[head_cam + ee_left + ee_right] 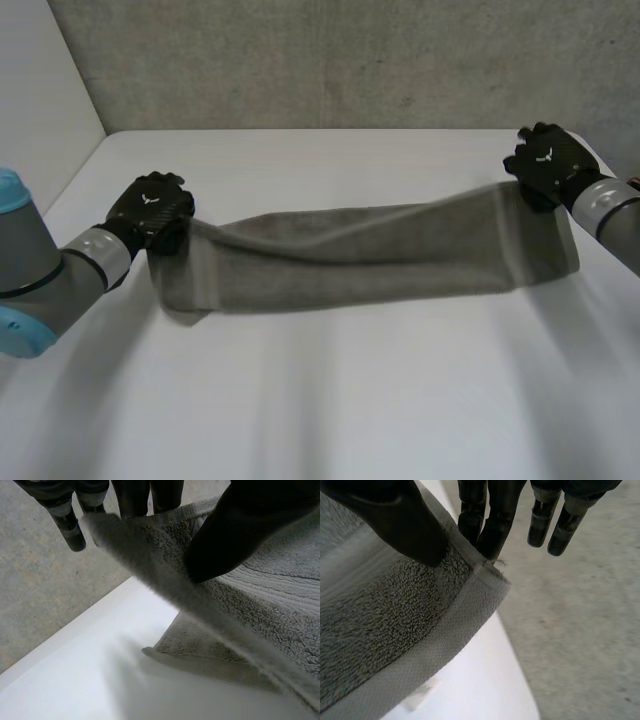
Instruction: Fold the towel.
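One grey towel (360, 255) is hanging stretched out long over the white worktop (350, 400). My left hand (152, 208) is pinching one end between thumb and fingers. My right hand (548, 160) is pinching a corner at the other end the same way.

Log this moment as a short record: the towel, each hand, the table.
towel: grey, stretched lengthwise between both hands, middle sagging
left hand: thumb and fingers pinch the towel's left end at its upper edge
right hand: thumb and fingers pinch the right end at a hemmed corner
table: white, under the towel; cannot tell whether the lower edge touches it
fold: not yet made
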Available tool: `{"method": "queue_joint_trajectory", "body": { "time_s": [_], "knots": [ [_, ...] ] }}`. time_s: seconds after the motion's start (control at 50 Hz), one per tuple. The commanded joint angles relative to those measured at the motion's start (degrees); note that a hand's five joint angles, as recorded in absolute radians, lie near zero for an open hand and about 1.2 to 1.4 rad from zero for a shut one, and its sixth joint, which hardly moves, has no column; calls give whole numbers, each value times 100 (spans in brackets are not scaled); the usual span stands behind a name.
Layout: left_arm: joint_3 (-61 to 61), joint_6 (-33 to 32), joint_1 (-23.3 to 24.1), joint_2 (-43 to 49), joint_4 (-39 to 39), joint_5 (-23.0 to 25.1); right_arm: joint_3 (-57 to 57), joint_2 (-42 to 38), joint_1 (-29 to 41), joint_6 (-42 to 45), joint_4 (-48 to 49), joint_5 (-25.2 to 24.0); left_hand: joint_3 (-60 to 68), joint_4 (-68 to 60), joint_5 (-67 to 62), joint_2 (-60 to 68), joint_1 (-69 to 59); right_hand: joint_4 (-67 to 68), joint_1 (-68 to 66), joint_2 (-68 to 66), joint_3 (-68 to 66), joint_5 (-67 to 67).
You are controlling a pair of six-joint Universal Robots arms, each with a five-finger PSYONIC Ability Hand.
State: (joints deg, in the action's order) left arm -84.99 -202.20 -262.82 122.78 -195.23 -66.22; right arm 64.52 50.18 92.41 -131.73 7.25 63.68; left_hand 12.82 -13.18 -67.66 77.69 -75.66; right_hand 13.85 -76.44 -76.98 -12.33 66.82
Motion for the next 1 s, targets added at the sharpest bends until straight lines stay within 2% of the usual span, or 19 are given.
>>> {"method": "queue_joint_trajectory", "body": {
  "time_s": [0.02, 0.22, 0.44, 0.54, 1.0],
  "knots": [
    [360, 32, 179, 396, -112, -40, -431, -701, 251, -318, 1356, 627, -282, 318, -234, 231, -434, -385, -356, -302, 233, 318],
    [483, 278, 521, 633, -797, -409, -1063, -1615, 444, -353, 1683, 610, -282, 318, -234, 231, -434, -385, -356, -302, 233, 318],
    [597, 278, 574, 720, -1051, -532, -1714, -2249, 436, -362, 1719, 654, -282, 318, -234, 231, -434, -385, -356, -302, 233, 318],
    [764, 252, 565, 870, -1105, -778, -1794, -2302, 436, -371, 1789, 654, -282, 318, -234, 231, -434, -385, -356, -302, 233, 318],
    [817, 251, 583, 1081, -1114, -787, -2067, -2574, 453, -670, 2237, 794, -282, 318, -234, 231, -434, -385, -356, -302, 233, 318]
  ]
}}
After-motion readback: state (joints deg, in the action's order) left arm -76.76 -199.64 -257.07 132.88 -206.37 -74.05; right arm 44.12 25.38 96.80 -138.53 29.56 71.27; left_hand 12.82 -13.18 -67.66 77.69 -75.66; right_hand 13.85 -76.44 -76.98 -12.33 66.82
